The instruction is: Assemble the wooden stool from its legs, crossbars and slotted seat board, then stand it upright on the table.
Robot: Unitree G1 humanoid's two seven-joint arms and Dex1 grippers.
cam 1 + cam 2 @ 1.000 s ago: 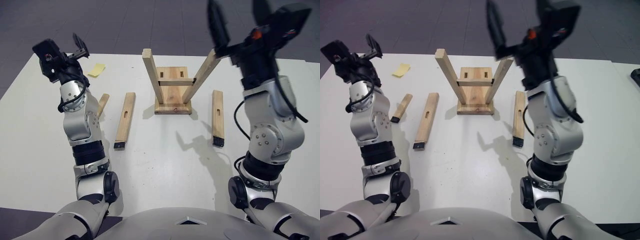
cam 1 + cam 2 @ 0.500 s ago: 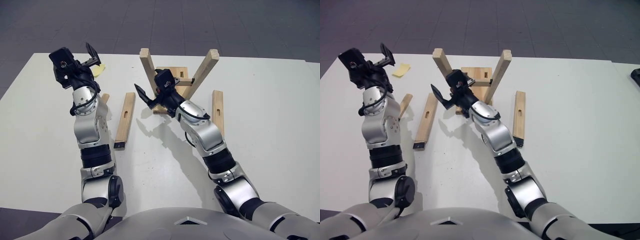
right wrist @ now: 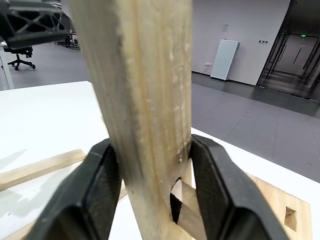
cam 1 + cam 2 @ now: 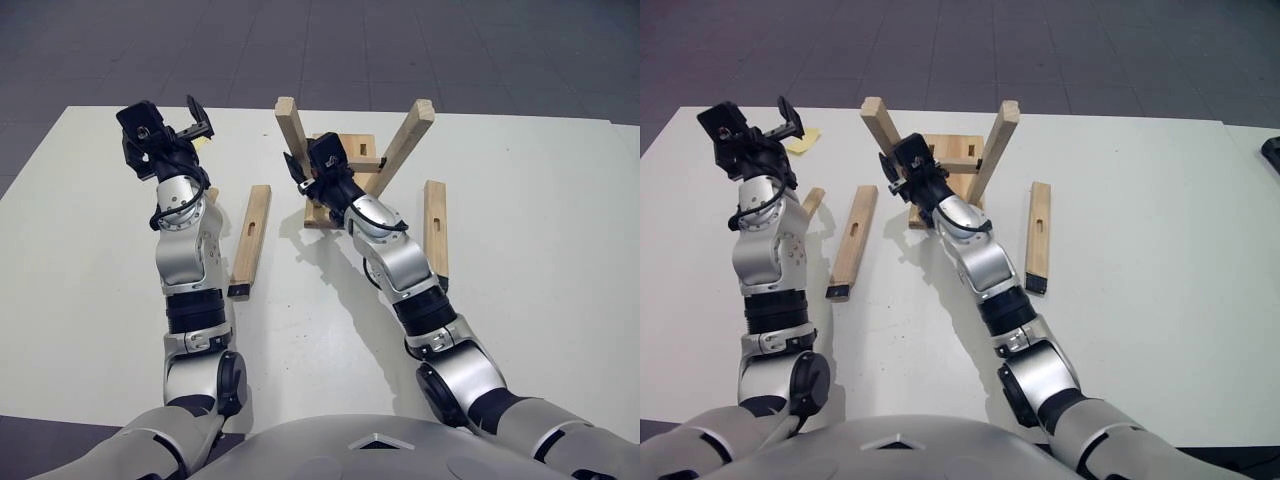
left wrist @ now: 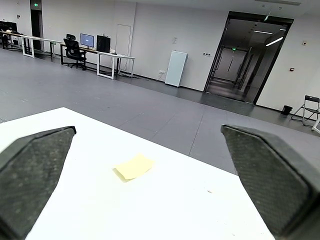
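The setting is an open-plan office or lab hall. A white table (image 4: 540,260) stands on bare grey floor (image 4: 420,50) that runs off past its twelve-o'clock edge. Toward about eleven o'clock stand desks (image 5: 107,62) with monitors (image 5: 87,40) and an office chair (image 5: 74,50) against white walls. Near twelve is a white cabinet (image 5: 176,69), and toward one a dark doorway (image 5: 250,60) opens onto a lit corridor under a green exit sign (image 3: 303,35).

Glossy silver shells, black joint rings and looped black cables (image 4: 158,212) on both arms (image 4: 186,258); left hand (image 4: 200,120) black, pads (image 5: 35,170) cross-hatched
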